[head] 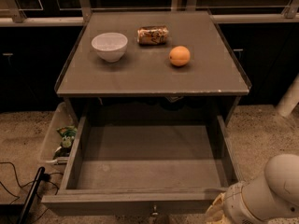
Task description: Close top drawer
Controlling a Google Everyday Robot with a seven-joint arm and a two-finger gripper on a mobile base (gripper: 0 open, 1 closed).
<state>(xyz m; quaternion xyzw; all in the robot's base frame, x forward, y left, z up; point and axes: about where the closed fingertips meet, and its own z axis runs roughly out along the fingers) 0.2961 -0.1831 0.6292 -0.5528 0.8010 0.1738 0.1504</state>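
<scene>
The top drawer (140,162) of the grey cabinet stands pulled far out toward me, its deep tray empty. Its front panel (117,202) runs along the bottom of the camera view, and the small round knob (154,212) shows at its centre, wholly in view above the frame edge. A white rounded arm link (266,195) shows at the bottom right, just beside the drawer's front right corner. My gripper's pale fingers show there too.
On the cabinet top (154,73) stand a white bowl (110,45), a lying snack can (153,35) and an orange (179,56). A clear bin with a green toy (65,136) sits on the floor at the left. A black cable and bar (30,195) lie at the lower left.
</scene>
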